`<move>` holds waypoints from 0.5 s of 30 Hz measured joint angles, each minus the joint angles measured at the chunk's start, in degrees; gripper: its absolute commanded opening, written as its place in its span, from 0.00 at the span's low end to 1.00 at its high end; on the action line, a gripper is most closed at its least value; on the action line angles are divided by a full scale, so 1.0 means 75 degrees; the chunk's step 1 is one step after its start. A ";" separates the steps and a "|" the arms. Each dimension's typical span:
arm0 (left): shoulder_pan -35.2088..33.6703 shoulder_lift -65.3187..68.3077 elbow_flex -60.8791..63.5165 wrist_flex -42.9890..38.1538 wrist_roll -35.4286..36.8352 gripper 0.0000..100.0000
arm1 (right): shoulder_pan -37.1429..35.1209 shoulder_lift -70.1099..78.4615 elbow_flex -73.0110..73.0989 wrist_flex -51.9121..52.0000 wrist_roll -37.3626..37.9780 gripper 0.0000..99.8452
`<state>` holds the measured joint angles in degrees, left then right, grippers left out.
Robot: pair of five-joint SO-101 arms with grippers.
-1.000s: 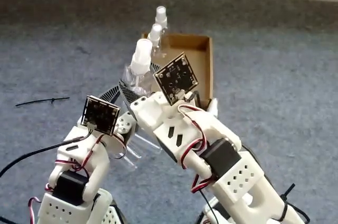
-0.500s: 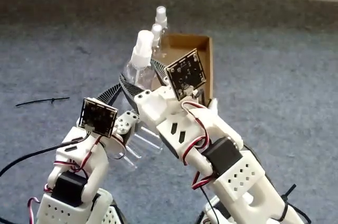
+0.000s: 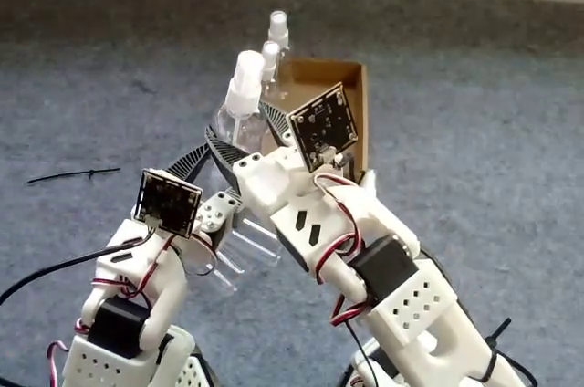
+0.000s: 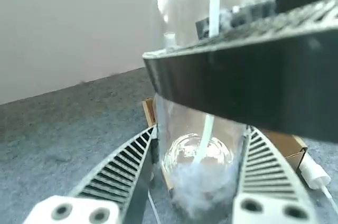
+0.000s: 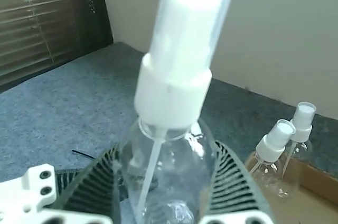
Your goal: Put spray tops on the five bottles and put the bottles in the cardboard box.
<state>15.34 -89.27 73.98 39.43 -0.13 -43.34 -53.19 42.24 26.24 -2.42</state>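
A clear bottle (image 3: pixel 239 122) with a white spray top (image 3: pixel 248 77) is held upright above the carpet, near the cardboard box (image 3: pixel 354 86). My right gripper (image 5: pixel 168 152) is shut on the bottle's body (image 5: pixel 169 166), one black ribbed finger on each side. My left gripper (image 4: pixel 198 145) holds the bottle lower down, its fingertips flanking the bottle's base (image 4: pixel 198 166). The right gripper's finger crosses above them. Two capped bottles (image 3: pixel 272 49) stand at the box's far left corner, the same bottles (image 5: pixel 285 139) seen behind the held one.
A loose white spray top (image 4: pixel 312 170) lies on the grey carpet by the near end of the box (image 4: pixel 282 142). Something clear, perhaps uncapped bottles (image 3: pixel 248 243), lies between the two arms. A black cable tie (image 3: pixel 73 174) lies at the left.
The right arm has moved the capped bottle only slightly. The left arm stayed nearly in place, with the bottle still held between its fingers.
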 measured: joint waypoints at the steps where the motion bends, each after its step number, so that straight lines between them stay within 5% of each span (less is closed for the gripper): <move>1: 0.0094 0.0000 0.0000 0.0000 0.0000 0.15 | 0.0000 0.0000 0.0176 -0.0199 0.0000 0.01; 15: -0.0141 0.0012 0.0012 0.0211 0.0012 0.15 | 0.0023 -0.0105 0.0891 -0.0750 0.0410 0.00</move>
<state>14.29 -89.19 74.07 41.01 -0.04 -43.16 -53.98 48.92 20.62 0.66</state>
